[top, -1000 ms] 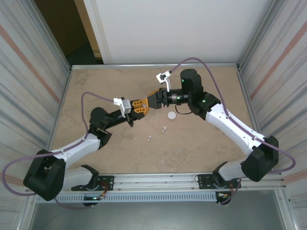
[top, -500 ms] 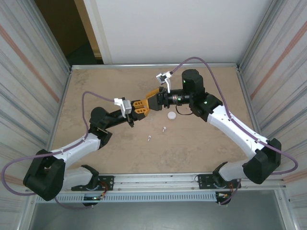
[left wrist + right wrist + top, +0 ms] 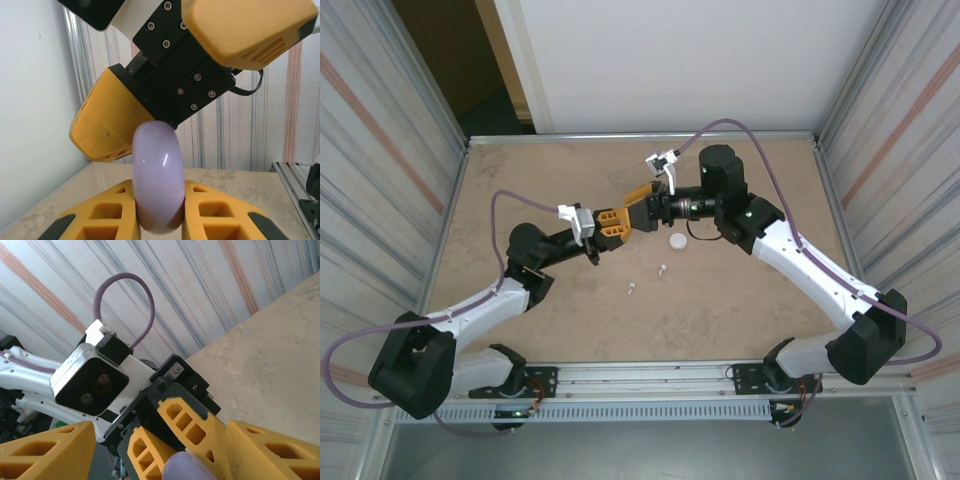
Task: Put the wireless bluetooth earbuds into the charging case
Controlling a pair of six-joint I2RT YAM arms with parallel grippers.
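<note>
The left gripper (image 3: 617,222) pinches the lilac case (image 3: 157,175) by its lower half, one pad on each flat side, with the rounded top standing proud of the jaws. The right gripper (image 3: 633,210) faces it head-on with its jaws spread, one finger to each side of the case's top and neither touching it; the top sits deep between them, near the palm.

Two earbuds (image 3: 662,268) lie on the table (image 3: 750,300), well apart from both sets of jaws and on the side toward the arm bases. A small white round piece (image 3: 677,241) lies just beside the right jaws, under the wrist.

The step looks like getting the lid open, or passing the case across; I cannot tell which, and no seam shows. To do it well, the right jaws should close only on the part clear of the left pads, square to its sides. The shell is smooth and curved, so a skewed squeeze may squirt it out; swing the lid about its hinge rather than pull, with the left pinch firm and low.
</note>
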